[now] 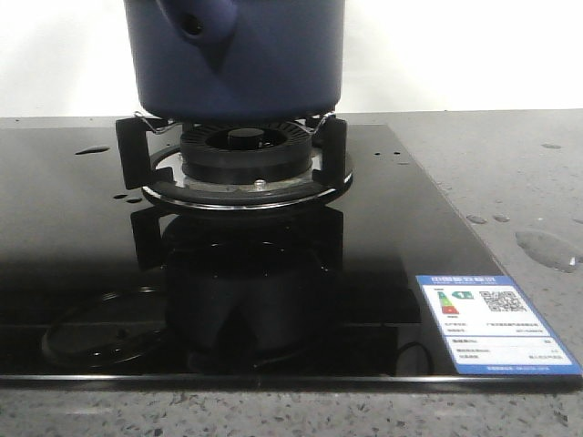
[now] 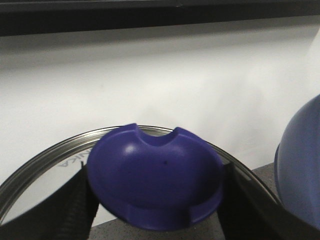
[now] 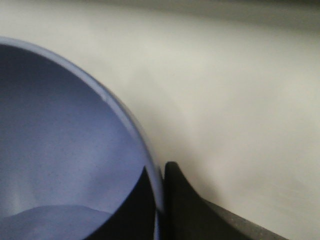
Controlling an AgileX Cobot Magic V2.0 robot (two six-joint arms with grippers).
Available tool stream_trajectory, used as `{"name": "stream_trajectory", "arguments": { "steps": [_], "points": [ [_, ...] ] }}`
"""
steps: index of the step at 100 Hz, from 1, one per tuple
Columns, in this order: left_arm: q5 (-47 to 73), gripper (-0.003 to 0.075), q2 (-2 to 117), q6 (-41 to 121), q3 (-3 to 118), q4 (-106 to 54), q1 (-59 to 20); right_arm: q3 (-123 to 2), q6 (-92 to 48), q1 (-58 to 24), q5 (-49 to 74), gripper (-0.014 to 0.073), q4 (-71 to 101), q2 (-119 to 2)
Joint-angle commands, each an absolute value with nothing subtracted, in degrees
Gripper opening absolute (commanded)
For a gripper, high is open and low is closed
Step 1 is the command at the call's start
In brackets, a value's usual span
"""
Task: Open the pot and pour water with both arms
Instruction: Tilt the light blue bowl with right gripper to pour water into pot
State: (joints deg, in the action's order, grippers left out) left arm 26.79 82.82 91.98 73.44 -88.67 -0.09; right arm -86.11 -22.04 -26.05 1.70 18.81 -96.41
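Observation:
The dark navy pot [image 1: 237, 55] is at the top of the front view, over the gas burner [image 1: 244, 150], its side socket [image 1: 191, 25] facing the camera. I cannot tell if it rests on the supports. My right gripper [image 3: 158, 172] is shut on the pot's rim [image 3: 125, 117], one finger inside and one outside. My left gripper [image 2: 155, 172] is shut on the blue lid knob [image 2: 155, 182] of a glass lid with a metal rim [image 2: 45, 160], held beside the pot [image 2: 300, 170]. Water shows as drops and a puddle [image 1: 547, 248] on the counter. Neither gripper shows in the front view.
The black glass cooktop [image 1: 410, 237] carries a blue-and-white energy label [image 1: 492, 332] at the front right and a few drops [image 1: 91, 150] at the left. The lid's reflection [image 1: 100, 332] shows at the front left. Grey speckled counter [image 1: 528, 173] lies to the right, with a white wall behind.

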Motion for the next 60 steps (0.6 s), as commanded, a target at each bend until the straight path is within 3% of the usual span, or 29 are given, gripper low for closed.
{"name": "stream_trajectory", "arguments": {
  "steps": [1, 24, 60],
  "points": [
    [27.0, 0.0318, 80.02, 91.76, 75.82, -92.28, 0.07, -87.15, -22.31, -26.9, -8.25, -0.0056, 18.4, -92.41],
    [27.0, 0.0414, 80.02, 91.76, 75.82, -92.28, 0.07, -87.15, -22.31, -27.14, -11.05, -0.0056, 18.14, -92.41],
    [27.0, 0.0411, 80.02, 91.76, 75.82, -92.28, 0.07, -86.23, -22.31, -27.14, -14.83, -0.0056, 16.59, -92.41]
  ]
}}
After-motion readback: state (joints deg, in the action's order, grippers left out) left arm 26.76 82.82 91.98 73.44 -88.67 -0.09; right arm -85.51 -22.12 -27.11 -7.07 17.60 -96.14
